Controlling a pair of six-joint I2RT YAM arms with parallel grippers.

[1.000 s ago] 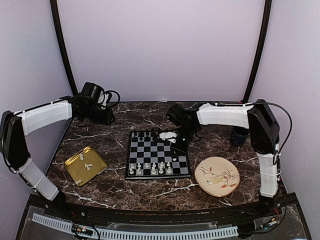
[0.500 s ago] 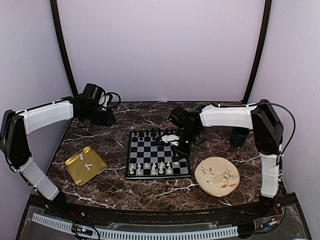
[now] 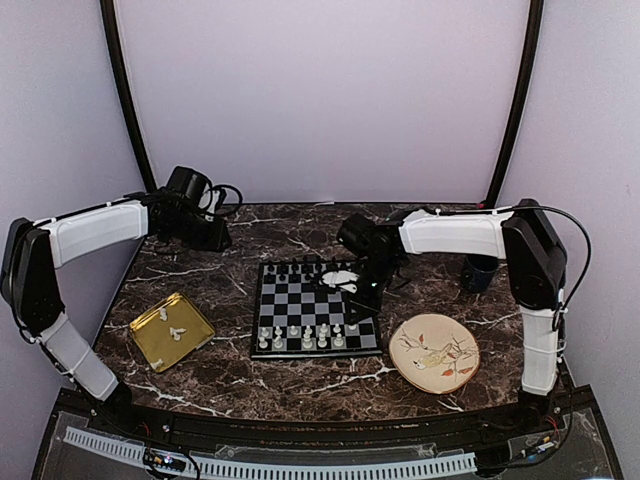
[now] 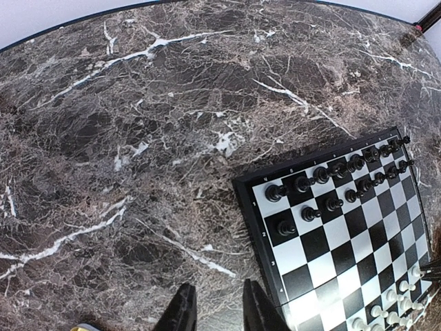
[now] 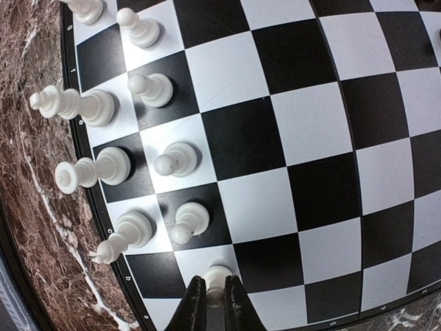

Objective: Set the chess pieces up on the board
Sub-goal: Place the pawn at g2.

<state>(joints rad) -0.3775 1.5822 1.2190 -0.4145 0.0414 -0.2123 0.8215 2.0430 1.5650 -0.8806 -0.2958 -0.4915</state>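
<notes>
Pawn [image 5: 218,274], white, standing on board between opening right gripper [image 5: 213,285] fingers: we should let go and lift away, clear of the neighbour pawn [image 5: 187,222] just ahead. Left gripper [image 4: 218,309] fingers apart, empty.

One board [image 3: 316,305] counted. White chess pieces [image 5: 176,158]: nine counted in right wrist view, along board's edge rows, one cut off by frame. Black chessmen [image 4: 301,183]: two rows seen at board's far edge, too small to be counted exactly. One gold tray [image 3: 150,345] left of board. One plate [image 3: 410,362] right of board. One dark cup [image 3: 478,272] right of board, further back.
</notes>
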